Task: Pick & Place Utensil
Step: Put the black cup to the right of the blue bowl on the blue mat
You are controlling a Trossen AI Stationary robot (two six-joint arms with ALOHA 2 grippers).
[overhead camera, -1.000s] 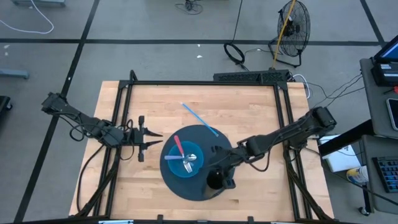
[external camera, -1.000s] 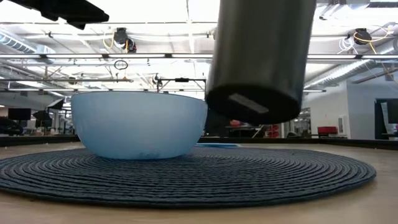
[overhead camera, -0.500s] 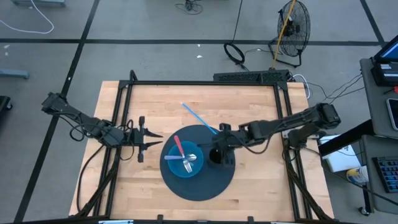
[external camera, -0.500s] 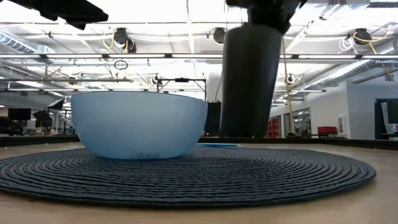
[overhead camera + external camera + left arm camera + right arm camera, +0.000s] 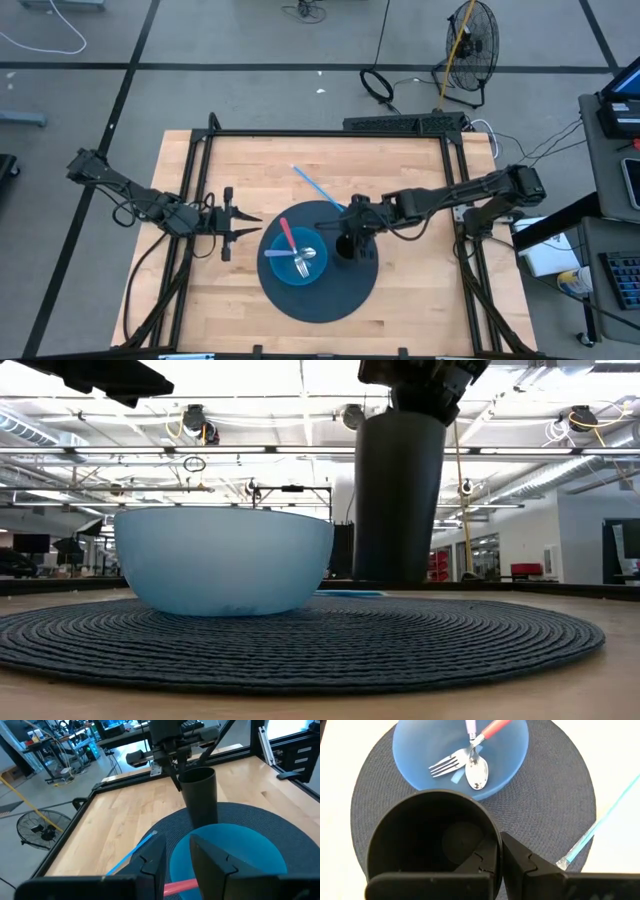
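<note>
Wooden tabletop (image 5: 250,170) carries a round dark woven placemat (image 5: 318,295), on which a blue bowl (image 5: 295,258) stands just beside a tall black cup (image 5: 346,246).

Near to far in the low view: mat edge, bowl (image 5: 224,560), then cup (image 5: 398,495) upright with its base on or just above the mat; contact cannot be confirmed.

Right gripper (image 5: 350,240) clamps the cup rim, one finger inside the wall and one outside. Left gripper (image 5: 245,226) waits at the mat's left edge, fingers parted a little around nothing.

Utensils lie in the bowl: a red-handled fork and a purple-handled spoon. A pale blue straw (image 5: 320,187) lies partly on the mat's far edge.

Step in hand, as judged: seating the cup. Keep it vertical, lower until the base bears fully, then release without dragging the rim toward the bowl.

Only the right wrist view shows the cup empty inside; the high view shows both arms
</note>
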